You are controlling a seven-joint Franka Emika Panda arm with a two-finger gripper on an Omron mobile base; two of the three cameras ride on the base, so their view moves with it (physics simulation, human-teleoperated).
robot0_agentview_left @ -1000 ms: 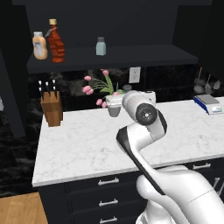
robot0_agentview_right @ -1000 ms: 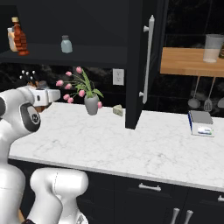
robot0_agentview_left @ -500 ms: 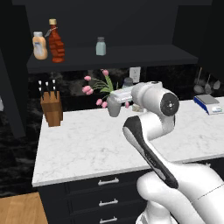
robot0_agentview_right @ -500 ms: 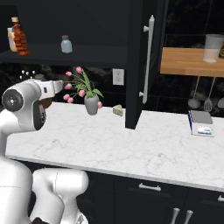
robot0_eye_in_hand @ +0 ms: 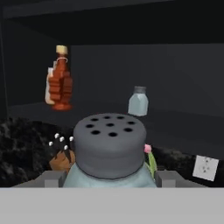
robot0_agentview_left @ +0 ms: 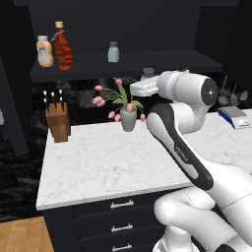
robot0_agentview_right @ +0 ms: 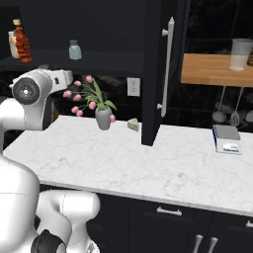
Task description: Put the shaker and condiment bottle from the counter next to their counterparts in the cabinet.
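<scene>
Claw (robot0_eye_in_hand: pixel 109 181): closed on the shaker (robot0_eye_in_hand: pixel 109 148), perforated grey cap foremost, raised above the desk (robot0_agentview_left: pixel 113 162) toward the cabinet (robot0_agentview_left: pixel 123 64), presumably for shelving.
Twin shaker (robot0_eye_in_hand: pixel 138 101): on the cabinet shelf, marking the likely spot.
Condiment bottle (robot0_eye_in_hand: pixel 60 78): farther left, touching or just beside orange bottle (robot0_agentview_left: pixel 45 51); apparently already paired.
Writing: none legible.

The shaker (robot0_eye_in_hand: pixel 109 151) sits between the fingers of the claw (robot0_eye_in_hand: pixel 109 179). Beyond the claw, on the cabinet (robot0_agentview_left: pixel 147 63) shelf, the second shaker (robot0_eye_in_hand: pixel 138 101) stands ahead, slightly right. The condiment bottle (robot0_eye_in_hand: pixel 60 79) stands farther left, with the squat bottle (robot0_agentview_left: pixel 45 51) just behind it. A vase (robot0_agentview_left: pixel 128 119) stands on the counter (robot0_agentview_left: pixel 108 162) below the claw.
</scene>
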